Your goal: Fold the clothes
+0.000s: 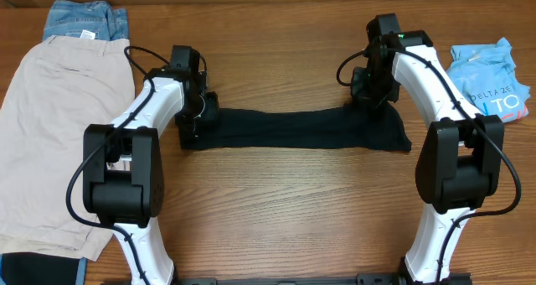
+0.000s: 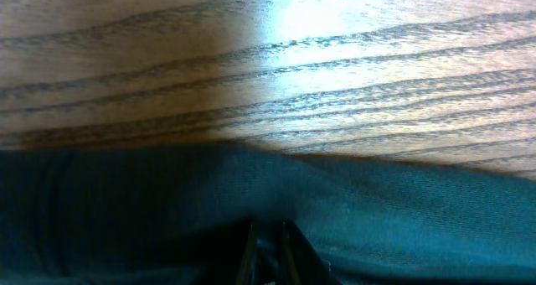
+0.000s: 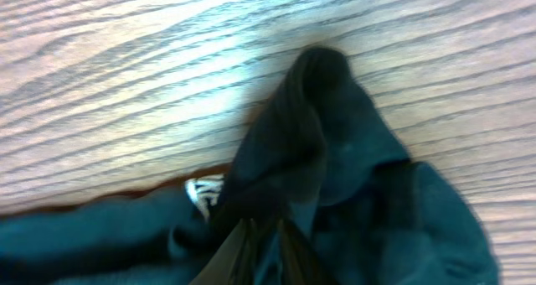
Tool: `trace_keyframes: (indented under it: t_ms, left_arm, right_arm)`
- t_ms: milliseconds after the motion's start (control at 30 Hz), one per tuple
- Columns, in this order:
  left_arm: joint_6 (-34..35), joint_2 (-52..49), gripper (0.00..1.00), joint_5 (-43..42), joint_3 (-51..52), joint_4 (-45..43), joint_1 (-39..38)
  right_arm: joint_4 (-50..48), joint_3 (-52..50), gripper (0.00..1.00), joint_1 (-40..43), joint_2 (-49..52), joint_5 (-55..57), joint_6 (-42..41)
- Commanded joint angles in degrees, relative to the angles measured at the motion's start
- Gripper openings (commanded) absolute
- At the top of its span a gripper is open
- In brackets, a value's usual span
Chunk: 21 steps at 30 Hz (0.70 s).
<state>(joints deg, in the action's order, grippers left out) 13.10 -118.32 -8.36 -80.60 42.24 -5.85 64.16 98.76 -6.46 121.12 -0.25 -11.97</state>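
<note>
table (image 1: 276, 209) with black shirt (image 1: 293, 127), shorts (image 1: 59, 134), denim (image 1: 84, 21), printed tee (image 1: 494, 80)

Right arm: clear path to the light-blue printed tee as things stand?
Probably yes: the light-blue printed tee lies right beside it, nothing between. But the right claw looks shut on the black garment and would have to release first.

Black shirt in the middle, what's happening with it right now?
Both arms are working the black T-shirt, which lies as a long narrow band across the table. The left gripper is part open at its left end and the right gripper pinches its bunched right end. Off to the left lie beige shorts and denim; a light-blue tee sits far right.
</note>
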Motion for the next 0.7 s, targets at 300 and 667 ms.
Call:
trace_keyframes:
  t_ms: [300, 667]
  left_arm:
    - [-1.1, -0.5, 0.2, 2.8, 1.6, 1.5, 1.1]
    - [-1.1, -0.5, 0.25, 3.0, 1.6, 1.2, 1.1]
  right_arm:
    - [1.0, -0.5, 0.17, 0.2, 0.0, 4.3, -0.1]
    - [4.4, 2.4, 0.15, 0.7, -7.0, 2.6, 0.2]
